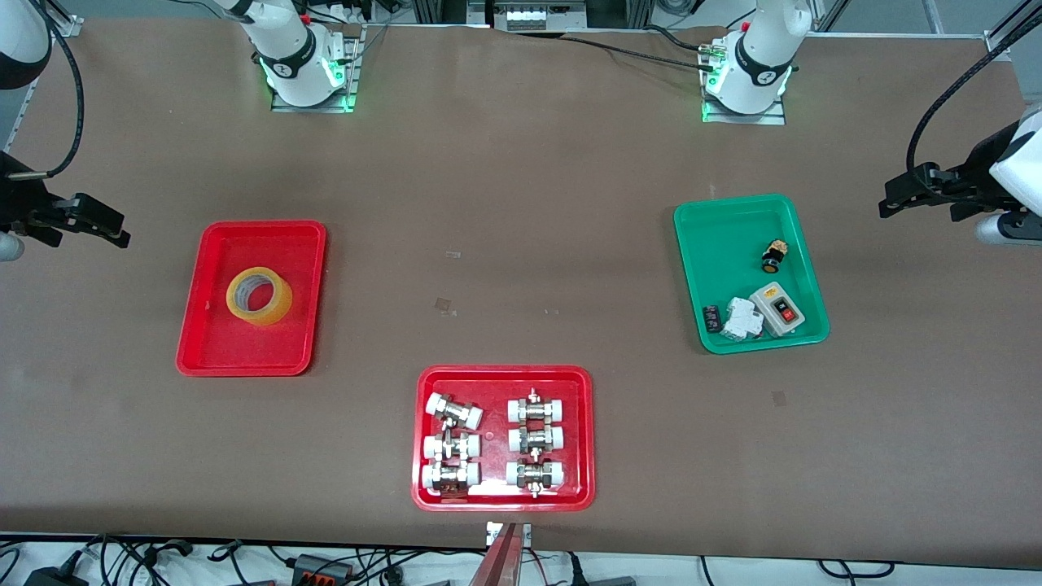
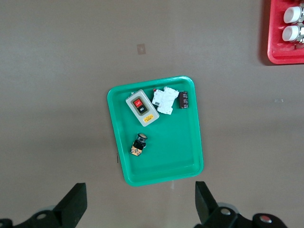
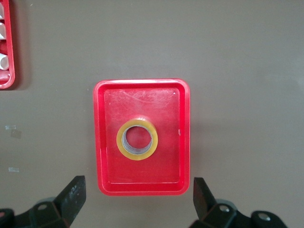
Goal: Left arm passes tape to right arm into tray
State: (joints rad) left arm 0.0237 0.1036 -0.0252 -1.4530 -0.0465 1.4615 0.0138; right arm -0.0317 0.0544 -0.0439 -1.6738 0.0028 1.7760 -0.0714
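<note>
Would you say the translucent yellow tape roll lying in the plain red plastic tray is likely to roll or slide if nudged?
The yellow tape roll lies flat on its side, so it probably won't roll. On the glossy red tray it may well slide. It is ring-shaped, so it likely feels stiff and light.

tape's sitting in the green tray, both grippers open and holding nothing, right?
Not quite. The tape lies in the plain red tray, not the green tray, which holds only small electrical parts. The front view and the right wrist view both show it. The rest holds: the left gripper and the right gripper hang with jaws open and hold nothing.
</note>
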